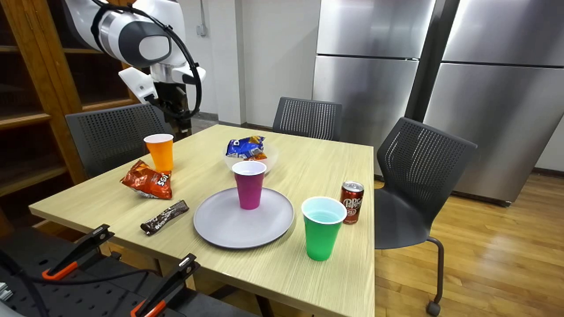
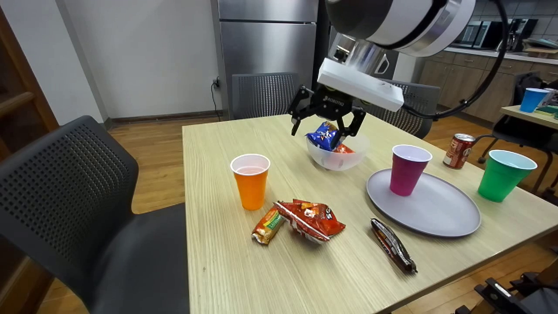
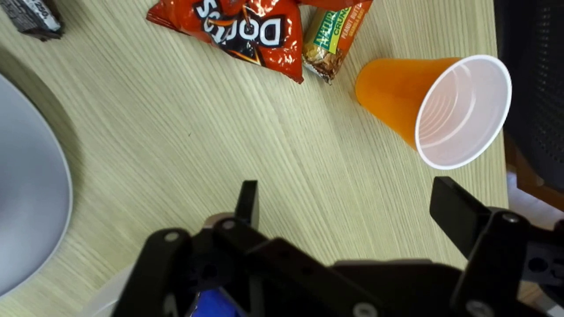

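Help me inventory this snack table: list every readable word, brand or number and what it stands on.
"Doritos", creased: red chip bag
"NATUR", "CRUNC", "PEANUT BUTT", cut short: granola bar
"220", rest unclear: dark wrapped bar
"Dr Pe", partly blurred: soda can
"ROBOTIQ": robot hand
Too blurred or small: lettering on the blue bag, other fine print.

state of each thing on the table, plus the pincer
Pincer: open, holding nothing
Orange cup: upright
Bowl: upright, packets inside
Grey plate: right side up
Magenta cup: upright on the plate
Green cup: upright
Soda can: upright, opened or not unclear
Doritos bag: lying, creased
Granola bar: wrapped, lying down
Dark bar: wrapped, lying flat
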Controlling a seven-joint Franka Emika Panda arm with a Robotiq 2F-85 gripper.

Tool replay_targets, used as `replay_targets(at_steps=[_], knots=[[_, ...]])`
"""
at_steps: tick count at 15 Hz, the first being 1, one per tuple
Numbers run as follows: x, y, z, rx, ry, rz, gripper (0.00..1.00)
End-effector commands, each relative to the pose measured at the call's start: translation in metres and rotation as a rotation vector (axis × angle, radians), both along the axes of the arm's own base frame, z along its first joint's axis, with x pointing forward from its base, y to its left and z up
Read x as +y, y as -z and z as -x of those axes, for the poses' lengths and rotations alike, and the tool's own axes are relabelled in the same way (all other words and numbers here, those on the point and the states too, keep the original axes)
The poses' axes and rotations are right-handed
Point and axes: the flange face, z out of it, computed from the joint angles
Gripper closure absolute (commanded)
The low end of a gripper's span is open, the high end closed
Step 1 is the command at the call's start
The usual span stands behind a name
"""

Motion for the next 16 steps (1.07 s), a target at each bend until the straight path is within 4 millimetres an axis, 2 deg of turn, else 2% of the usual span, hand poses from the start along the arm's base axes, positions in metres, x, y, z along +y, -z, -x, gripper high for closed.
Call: replay_targets(at_steps=[1,9,16], knots=[[0.016,-0.002,0.007,0.005,-0.068,0.022,0.00],[0.050,0.020,-0.004,0.006,-0.183,0.081,0.00],[0.074,0.037,-0.035,-0.012,-0.234,0.111,0.00]])
